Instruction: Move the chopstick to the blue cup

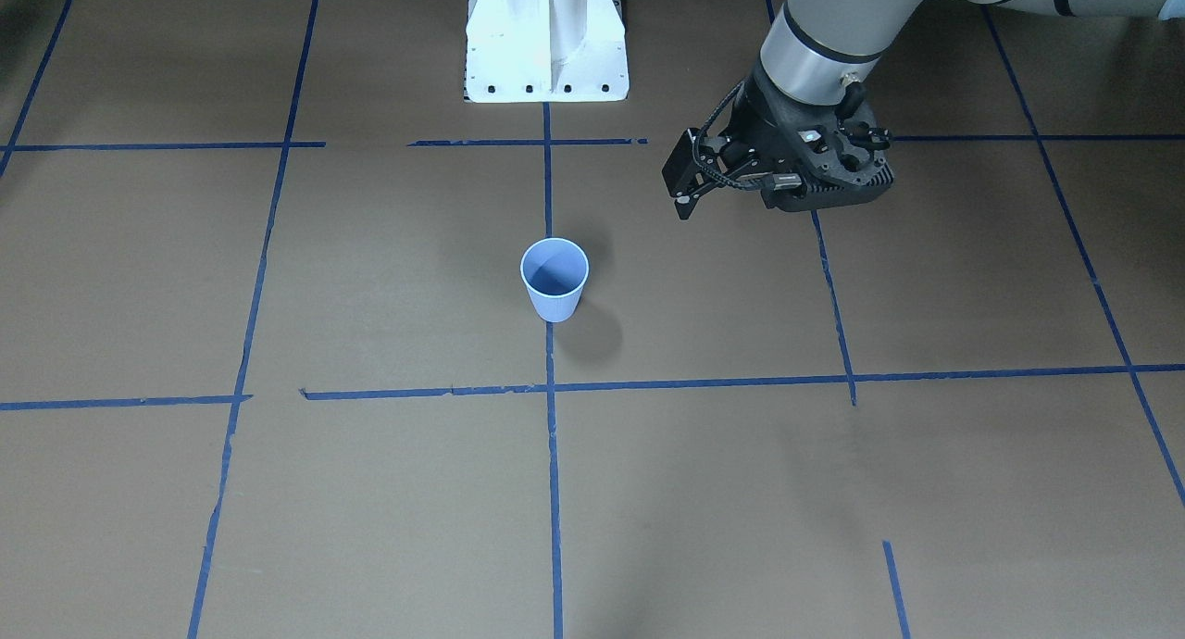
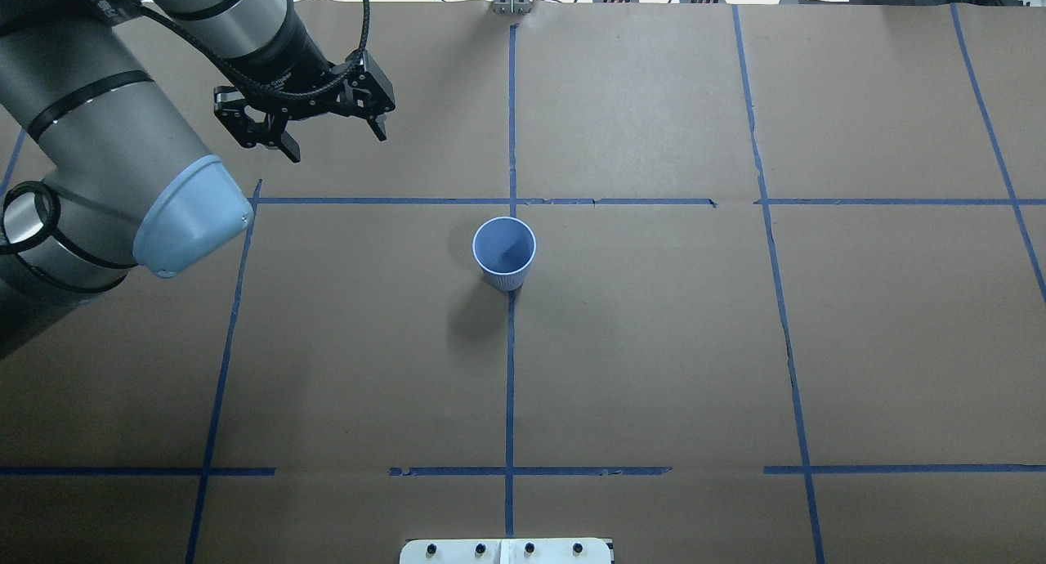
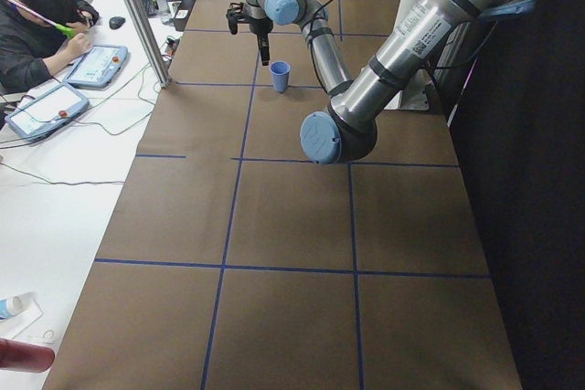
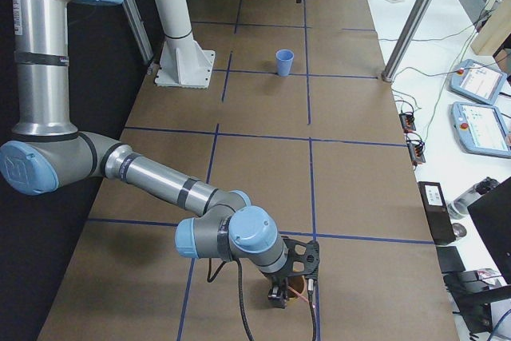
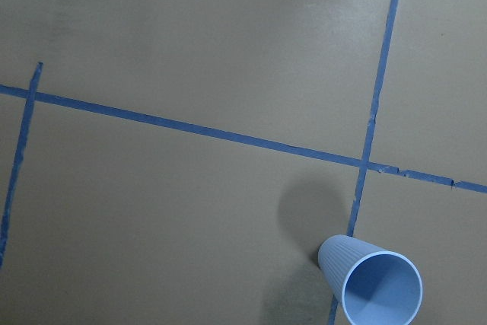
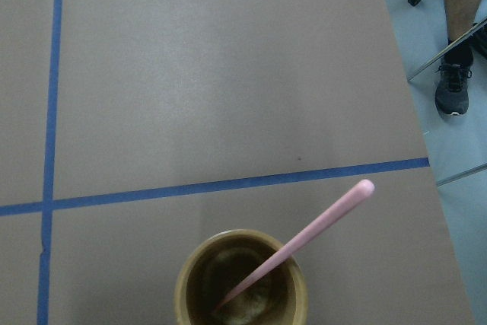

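The blue cup stands upright and empty at the table's middle; it also shows in the front view and low right in the left wrist view. A pale pink chopstick leans in a brown cup, right under the right wrist camera. My right gripper hangs over that brown cup at the table's right end, far from the blue cup; it is open. My left gripper is open and empty, above the table beyond and left of the blue cup.
The robot's white base stands on the near side of the blue cup. Blue tape lines cross the brown table cover. Tablets and cables lie on a white side table past the operators' edge. A seated person is at that side.
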